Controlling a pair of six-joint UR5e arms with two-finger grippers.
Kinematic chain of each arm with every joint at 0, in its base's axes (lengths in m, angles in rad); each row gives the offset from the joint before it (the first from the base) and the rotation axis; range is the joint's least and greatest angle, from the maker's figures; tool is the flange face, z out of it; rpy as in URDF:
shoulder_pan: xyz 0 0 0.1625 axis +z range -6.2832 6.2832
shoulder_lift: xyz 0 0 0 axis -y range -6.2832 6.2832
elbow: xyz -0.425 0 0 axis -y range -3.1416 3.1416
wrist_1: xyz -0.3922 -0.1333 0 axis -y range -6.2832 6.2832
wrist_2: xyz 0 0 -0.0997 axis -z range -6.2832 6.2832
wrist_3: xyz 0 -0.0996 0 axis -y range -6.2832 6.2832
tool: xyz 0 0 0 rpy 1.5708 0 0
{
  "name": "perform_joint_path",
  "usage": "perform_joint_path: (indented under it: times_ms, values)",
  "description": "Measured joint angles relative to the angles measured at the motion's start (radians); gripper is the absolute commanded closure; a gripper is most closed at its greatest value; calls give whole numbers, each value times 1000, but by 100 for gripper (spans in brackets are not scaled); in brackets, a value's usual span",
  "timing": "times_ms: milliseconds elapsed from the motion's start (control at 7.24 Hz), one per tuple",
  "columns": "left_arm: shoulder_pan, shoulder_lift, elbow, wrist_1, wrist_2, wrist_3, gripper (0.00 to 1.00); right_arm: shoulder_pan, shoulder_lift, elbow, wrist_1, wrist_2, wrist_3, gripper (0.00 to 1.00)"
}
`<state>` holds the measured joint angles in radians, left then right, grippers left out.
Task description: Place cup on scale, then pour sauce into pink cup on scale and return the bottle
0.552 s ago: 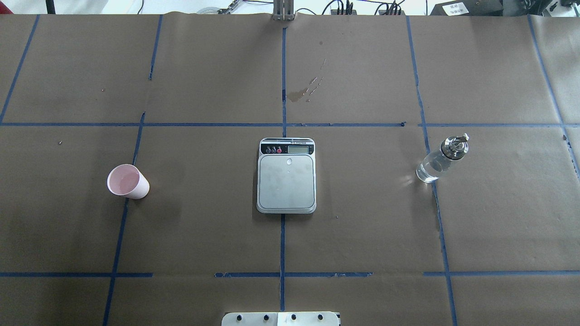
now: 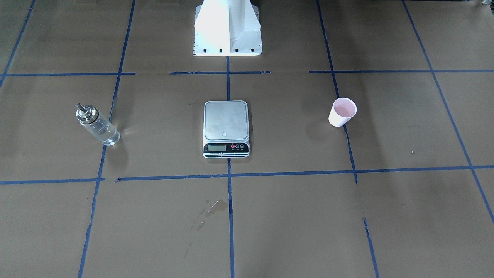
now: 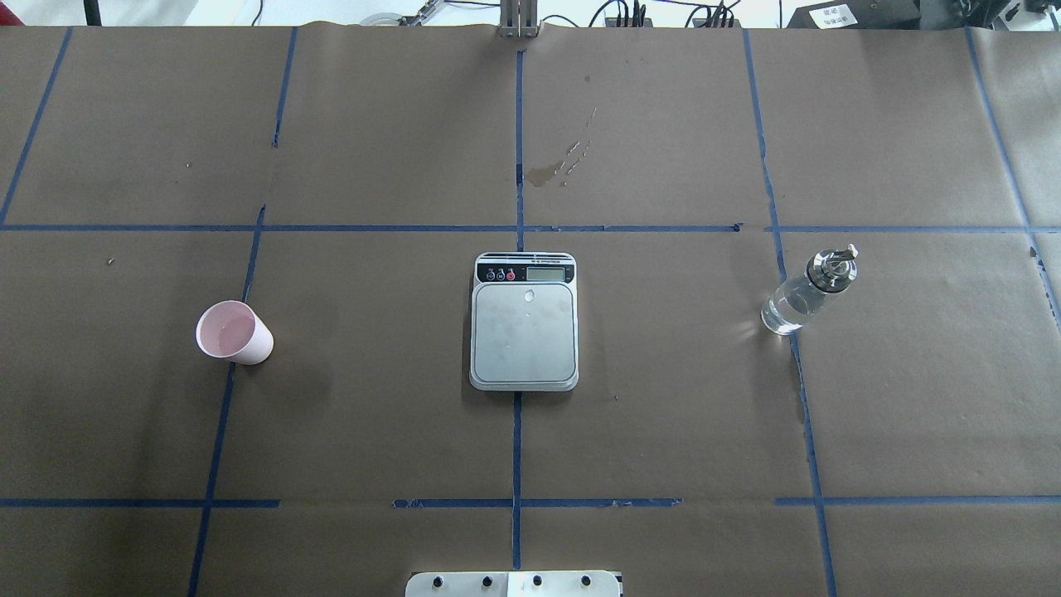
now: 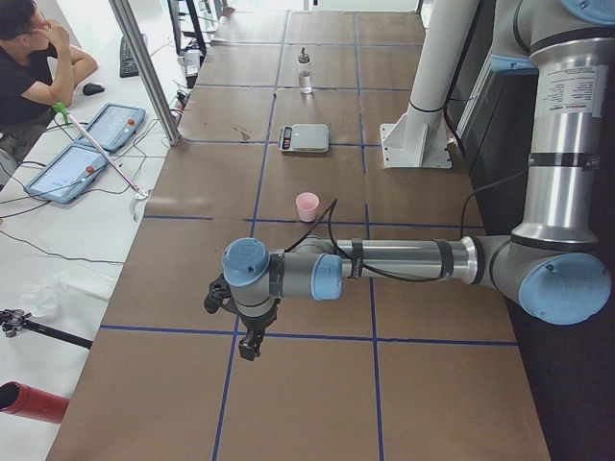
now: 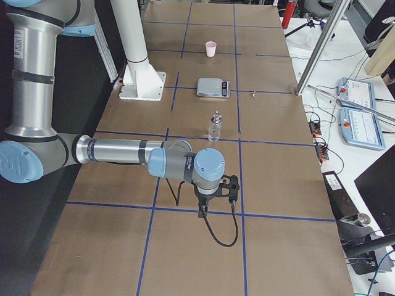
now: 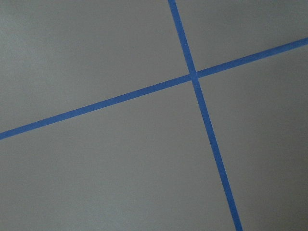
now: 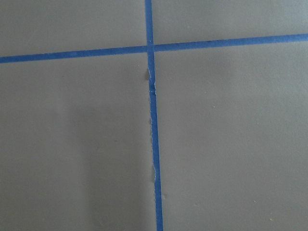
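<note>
The pink cup (image 3: 234, 332) stands upright on the brown paper, well left of the scale (image 3: 524, 322) and apart from it. The scale's metal platform carries nothing but a small droplet. The glass bottle (image 3: 808, 290) with a silver spout stands upright far to the right, with clear sauce in its lower part. My left gripper (image 4: 248, 346) hangs over the table's near end in the exterior left view, far from the cup (image 4: 307, 206). My right gripper (image 5: 203, 213) hovers short of the bottle (image 5: 215, 126). I cannot tell whether either is open or shut. Both wrist views show only paper and blue tape.
A dried brown stain (image 3: 551, 170) lies beyond the scale. The robot's white base (image 2: 227, 29) sits at the table's edge. A seated person (image 4: 29, 58) and two tablets (image 4: 91, 144) are at a side bench beyond a slanted metal post (image 4: 144, 67).
</note>
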<state>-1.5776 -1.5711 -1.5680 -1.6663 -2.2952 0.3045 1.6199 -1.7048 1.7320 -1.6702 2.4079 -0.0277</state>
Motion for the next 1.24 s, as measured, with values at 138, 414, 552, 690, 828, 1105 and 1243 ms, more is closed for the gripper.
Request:
perform_joint_path:
  times_ms: [138,414,552,690,828,1105,1243]
  values:
    - [1,-4,-22,-72,-10,-2,0,0,11,9,0,2,3,0]
    - [12,-12,-72,-161,-82,-31,0,0,20,27,-1,11,5,0]
    - [34,-15,-89,-176,-105,-51,0,0,26,33,-1,29,6,0]
    - [70,-17,-111,-183,-114,-95,0,0,42,35,-1,51,6,0]
    - [112,-34,-136,-198,-113,-202,0,0,59,35,-2,61,5,0]
    - [243,-89,-192,-237,-51,-472,0,-1,73,36,-2,69,4,0]
    - [296,-111,-207,-258,-31,-662,0,-1,77,36,-2,71,4,0]
